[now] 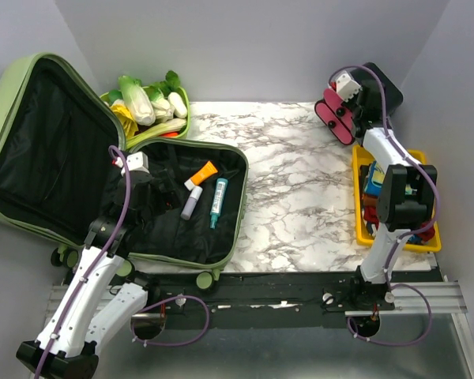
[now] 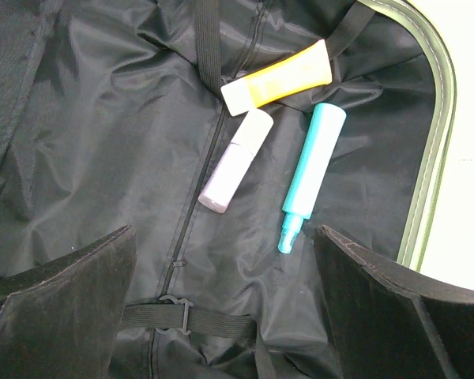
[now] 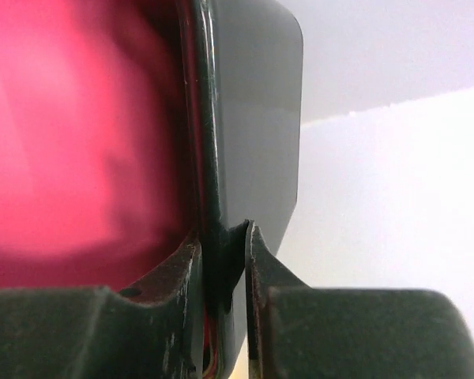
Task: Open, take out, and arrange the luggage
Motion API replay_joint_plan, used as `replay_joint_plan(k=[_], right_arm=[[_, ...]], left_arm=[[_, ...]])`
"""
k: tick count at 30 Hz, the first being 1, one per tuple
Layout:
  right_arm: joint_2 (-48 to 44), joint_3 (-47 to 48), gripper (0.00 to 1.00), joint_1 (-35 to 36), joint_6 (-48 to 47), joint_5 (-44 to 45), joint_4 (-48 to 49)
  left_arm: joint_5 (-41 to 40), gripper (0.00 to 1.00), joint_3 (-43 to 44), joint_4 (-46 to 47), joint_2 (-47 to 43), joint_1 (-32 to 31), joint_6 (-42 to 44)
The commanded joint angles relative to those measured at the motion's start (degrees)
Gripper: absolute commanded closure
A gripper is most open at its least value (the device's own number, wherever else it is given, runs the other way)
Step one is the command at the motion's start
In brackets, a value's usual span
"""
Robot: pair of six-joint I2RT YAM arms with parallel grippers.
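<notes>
Black box (image 3: 253,118) between right fingers (image 3: 340,332), tray (image 1: 357,213) nearby

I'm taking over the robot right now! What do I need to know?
Left gripper: fingers open, above the suitcase lining, holding nothing.
Right gripper: fingers pinched on the edge of the black box, far right.
Suitcase: on the left, lid open. An orange tube, a lilac bottle and a teal spray lie inside.
Done: opened.
Left: take those three out and arrange them, perhaps in the yellow tray.
</notes>
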Motion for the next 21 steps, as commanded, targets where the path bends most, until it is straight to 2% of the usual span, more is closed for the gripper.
replay_joint_plan(k=[1,7,12,16,21], right_arm=[[-4.4,-6.85,0.88,1.33,10.72,-8.0,-1.89],[-8.88,-14.25,0.98,4.75,11.25,-9.42,-0.93],[-14.14,-20.57,0.99,9.24,13.09,-6.34,-1.27],[-18.36,-24.09,0.99,15.46,16.52,-4.59,-4.52],[-21.19,-27.52,0.96,23.38,23.8,7.18,-11.54]], left_arm=[[-0.9,0.01,0.28,1.08,-0.1,0.3,-0.21],[-0.28,0.01,0.28,1.25,0.25,0.3,-0.12],[0.25,0.01,-0.34,1.52,-0.1,0.21,-0.12],[0.77,0.01,-0.34,1.78,-0.62,0.3,-0.12],[1.74,0.01,-0.6,2.13,-1.33,0.21,-0.12]])
